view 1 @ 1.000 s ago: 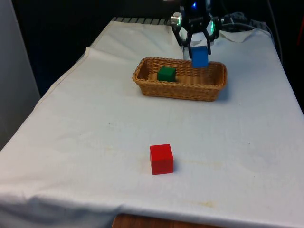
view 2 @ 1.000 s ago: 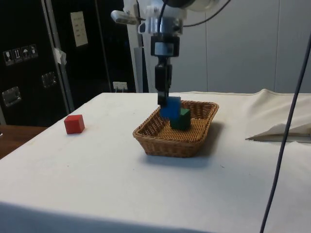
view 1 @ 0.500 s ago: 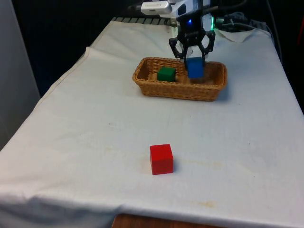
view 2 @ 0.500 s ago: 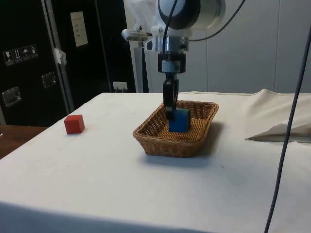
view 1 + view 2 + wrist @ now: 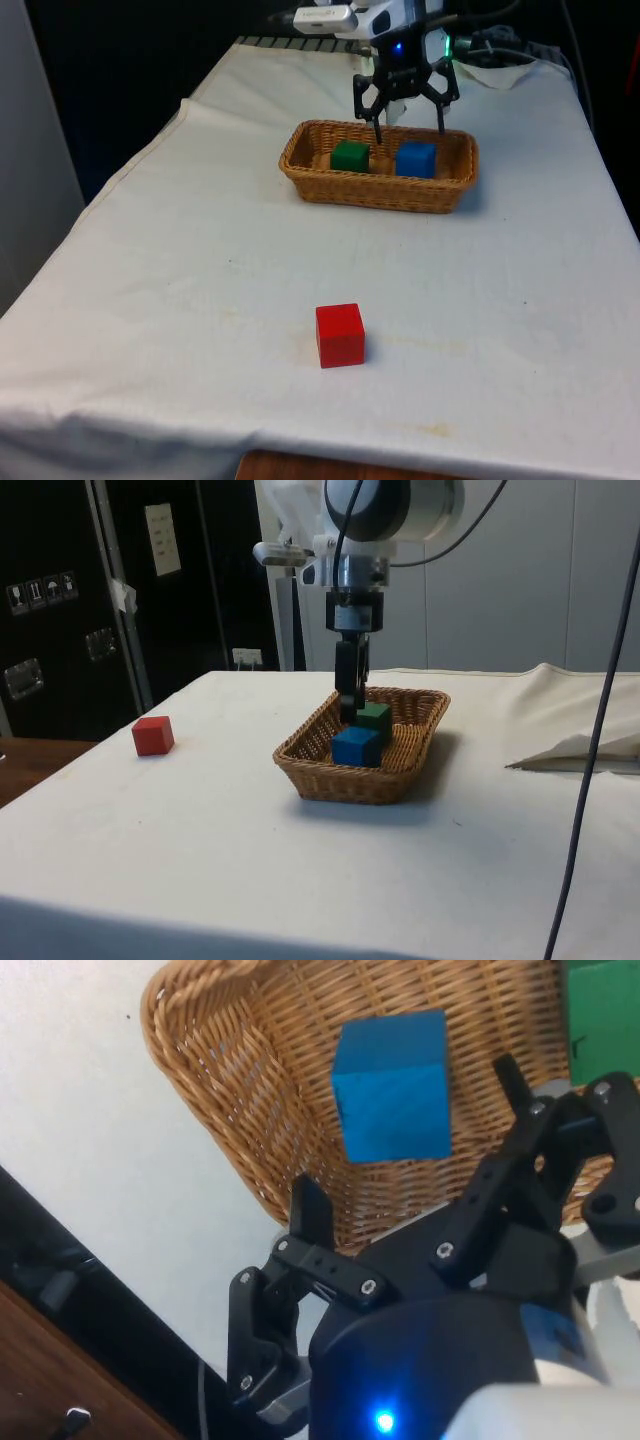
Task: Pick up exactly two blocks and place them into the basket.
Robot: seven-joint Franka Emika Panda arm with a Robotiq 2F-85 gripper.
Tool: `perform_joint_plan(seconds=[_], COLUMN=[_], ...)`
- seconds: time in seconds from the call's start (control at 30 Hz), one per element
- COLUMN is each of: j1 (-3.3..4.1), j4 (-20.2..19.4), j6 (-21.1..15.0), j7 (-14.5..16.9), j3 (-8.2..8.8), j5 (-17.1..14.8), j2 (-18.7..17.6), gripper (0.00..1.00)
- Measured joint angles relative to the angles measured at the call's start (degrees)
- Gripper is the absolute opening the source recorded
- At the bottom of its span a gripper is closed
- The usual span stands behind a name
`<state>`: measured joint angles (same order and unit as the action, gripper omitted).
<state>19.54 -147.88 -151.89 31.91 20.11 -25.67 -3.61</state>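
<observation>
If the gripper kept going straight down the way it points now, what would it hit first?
Most likely the blue block, which sits in the basket directly beneath the open gripper. The wrist view shows it between the fingers' line. The green block lies off to the side.

We're in a lab: cloth-draped table (image 5: 150, 250), dark cabinets (image 5: 60, 600) w/ labels, cables (image 5: 590, 740) hanging.

text: none legible | cabinet labels (image 5: 162, 539) (too small to read)

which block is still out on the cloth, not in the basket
The red block, alone on the cloth; the green block and blue block sit inside the basket.
</observation>
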Motion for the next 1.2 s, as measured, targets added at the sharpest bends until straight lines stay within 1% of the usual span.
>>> perform_joint_plan(seconds=[0.2, 0.3, 0.4, 0.47, 0.57, 0.6, 0.73, 0.8, 0.83, 0.97, 1.0, 1.1, 1.2], j1=[-0.06, -0.06, -0.06, -0.06, -0.11, -0.11, -0.11, -0.11, -0.11, -0.11, -0.11, -0.11, -0.11], j4=[0.00, -0.69, -0.97, -1.43, -1.72, -1.72, -1.72, -1.72, -1.72, -1.55, -1.55, -1.38, -1.38], j6=[0.06, 0.74, 0.92, 1.26, 2.12, 2.64, 3.44, 3.72, 3.95, 4.35, 4.35, 4.53, 4.70], j7=[0.00, -0.06, -0.11, -0.46, -1.66, -2.75, -4.35, -5.44, -6.59, -8.71, -8.71, -10.03, -11.75], j3=[0.00, 0.11, 0.11, 0.17, 0.17, 0.17, 0.06, -0.23, -0.63, -1.32, -1.32, -1.55, -1.55], j5=[0.00, 0.17, 0.29, 0.80, 2.23, 3.38, 4.93, 5.96, 6.82, 8.59, 8.59, 9.80, 11.63], j2=[0.57, 2.98, 3.67, 5.10, 6.88, 7.85, 9.05, 9.63, 10.03, 10.49, 10.49, 10.66, 10.60], gripper=[1.00, 1.00, 1.00, 1.00, 1.00, 1.00, 1.00, 1.00, 1.00, 1.00, 1.00, 1.00, 1.00])
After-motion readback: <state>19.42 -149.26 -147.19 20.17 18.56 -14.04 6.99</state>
